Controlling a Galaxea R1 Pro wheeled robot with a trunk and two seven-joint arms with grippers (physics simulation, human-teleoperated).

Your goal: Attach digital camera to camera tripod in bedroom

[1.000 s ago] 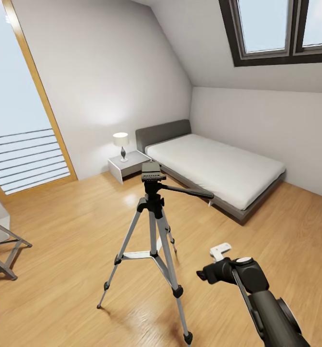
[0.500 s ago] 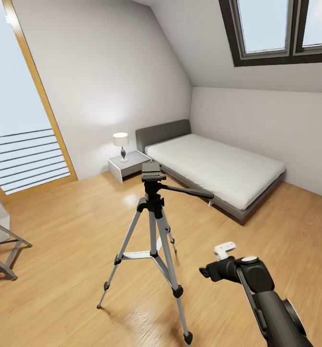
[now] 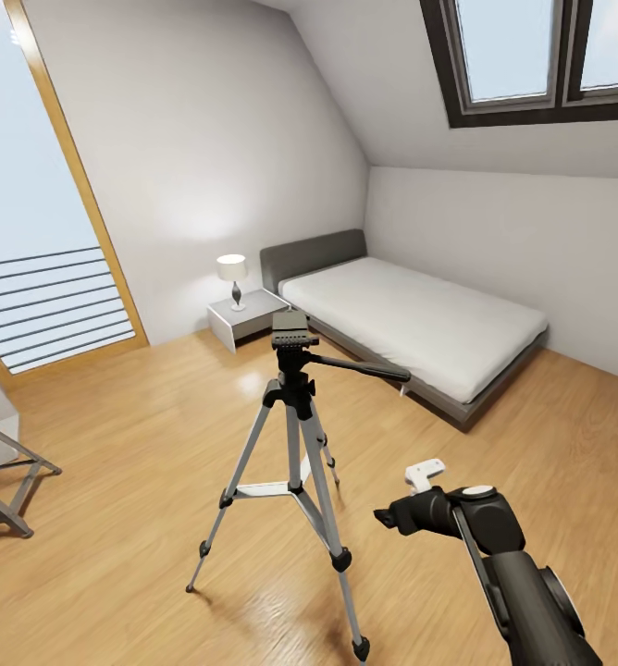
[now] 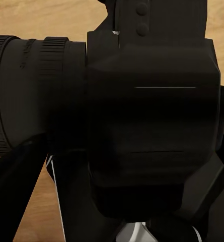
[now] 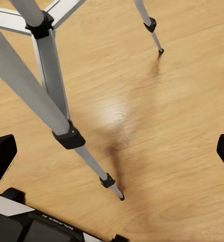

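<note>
While the digital camera (image 4: 142, 116) sits clamped in the left claw, the camera tripod (image 3: 295, 435) beside the bed (image 3: 420, 324) has a bare head, so mounting remains; the right claw (image 5: 112, 151) hangs spread apart.

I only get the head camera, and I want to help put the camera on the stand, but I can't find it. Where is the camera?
Observer: The left wrist view has it. The digital camera sits right in front of that lens, in the left gripper, its lens barrel pointing sideways and wood floor behind it.
Operator: Is the other hand holding something too?
Observer: No. In the right wrist view the right gripper is open, fingertips wide apart with nothing between them. It looks down past the camera tripod legs at the wood floor.
</note>
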